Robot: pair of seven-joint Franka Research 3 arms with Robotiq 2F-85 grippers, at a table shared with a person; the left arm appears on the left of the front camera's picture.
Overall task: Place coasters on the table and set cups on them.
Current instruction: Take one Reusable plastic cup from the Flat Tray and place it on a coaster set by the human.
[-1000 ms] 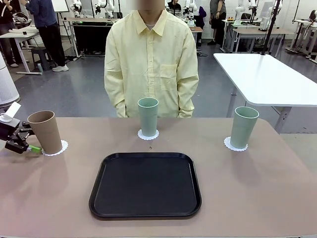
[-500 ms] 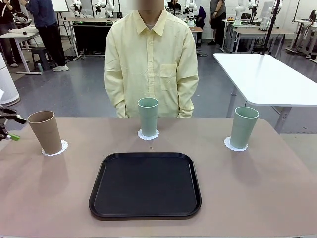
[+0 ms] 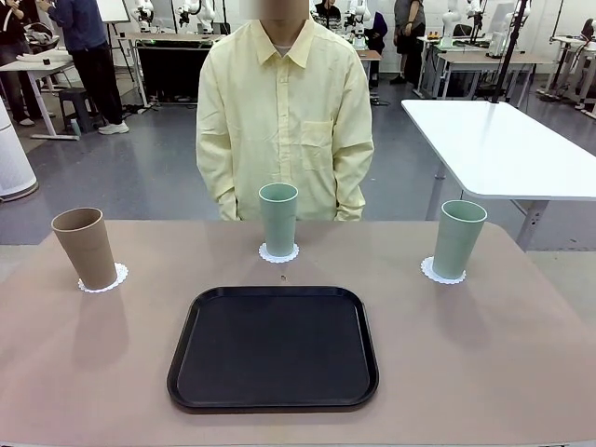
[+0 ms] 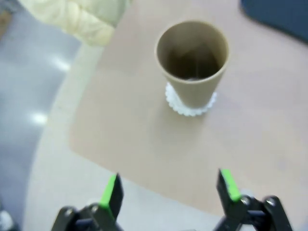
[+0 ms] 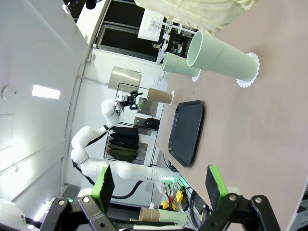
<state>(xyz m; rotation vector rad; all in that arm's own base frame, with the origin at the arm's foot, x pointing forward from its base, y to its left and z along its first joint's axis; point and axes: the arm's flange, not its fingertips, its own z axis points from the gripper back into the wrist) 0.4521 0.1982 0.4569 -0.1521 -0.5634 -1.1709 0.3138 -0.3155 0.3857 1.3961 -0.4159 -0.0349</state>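
Left pincer [image 4: 168, 190] hangs wide open above the tabletop's [image 3: 466, 354] left end, gripping nothing; the tan-brown cup [image 4: 192, 62] stands upright well ahead of its green-padded fingers [image 4: 111, 192], apart from them, seated on a lacy white coaster [image 4: 190, 107] whose scalloped rim shows round the base. Right pincer [image 5: 159, 185] is likewise spread full and empty, held off the right end of the tabletop; the nearer mint cup [image 5: 221, 60] on its coaster [image 5: 249, 71] sits well beyond its fingers [image 5: 103, 185], with the second mint cup [image 5: 179, 65] farther along and the black tray [image 5: 185, 132] between there and the tan one. From the front: three cups in a loose row toward the far side, each upright on its own coaster, well apart from one another. Tan-brown cup [image 3: 84, 247] at left on its coaster [image 3: 104, 278]; middle mint cup [image 3: 278, 219] on its coaster [image 3: 278, 252] just in front of the person; right mint cup [image 3: 457, 238] on its coaster [image 3: 441, 272] near the far right corner. Black tray [image 3: 274, 346] lies flat and bare at centre, nearer the robot's side, clear of all three cups. A small dark speck [image 3: 282, 278] lies between the tray and the middle coaster. Person in a pale yellow shirt [image 3: 284, 121] stands at the far edge. Tabletop is beige-tan with rounded corners; broad bare stretches flank the tray left and right. Behind: grey floor, a white table [image 3: 503, 149] at right, other benches and people farther back.
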